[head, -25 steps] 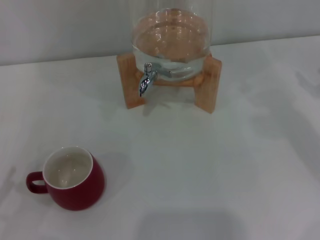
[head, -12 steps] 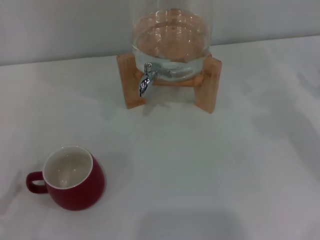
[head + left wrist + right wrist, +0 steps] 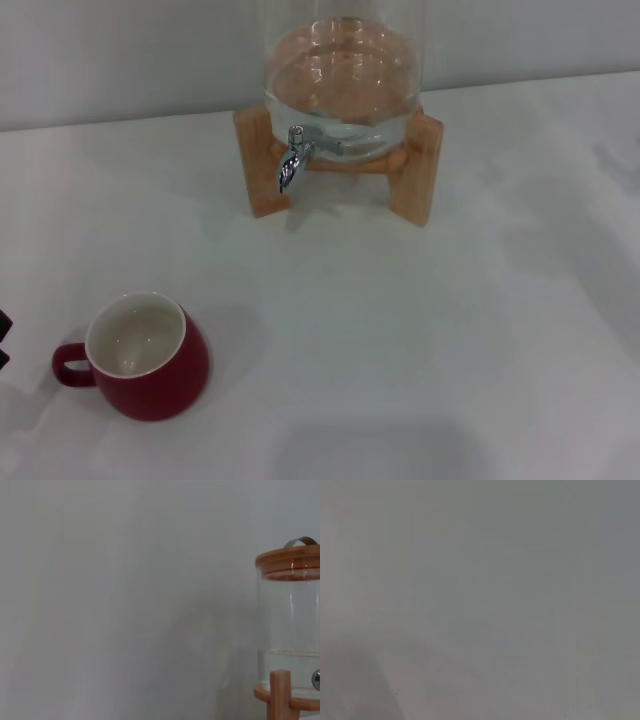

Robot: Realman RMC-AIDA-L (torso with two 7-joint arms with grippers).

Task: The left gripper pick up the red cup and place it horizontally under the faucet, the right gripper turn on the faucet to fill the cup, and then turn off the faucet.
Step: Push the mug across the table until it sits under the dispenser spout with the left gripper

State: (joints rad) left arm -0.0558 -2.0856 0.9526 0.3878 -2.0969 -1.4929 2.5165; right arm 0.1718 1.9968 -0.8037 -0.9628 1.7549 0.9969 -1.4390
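On the white table, in the head view, the red cup stands upright near the front left, with its white inside facing up and its small loop handle pointing to the robot's left. No brand, label or writing can be read on the cup or on anything else in the views.

At the far side of the table a glass water jar sits on a wooden stand. The faucet comes out of the jar's lower front, and its spout curves down over bare table, well apart from the cup.

At the left edge of the head view, just beside the cup's handle but not touching it, two small black tips of the left gripper are visible with a gap between them. Little of it shows, but it is open.

The left wrist view shows what the head view cuts off: the jar's wooden lid with a metal handle on top, and the water level inside the glass.

The right wrist view shows only a plain grey surface; the right gripper appears in no view.
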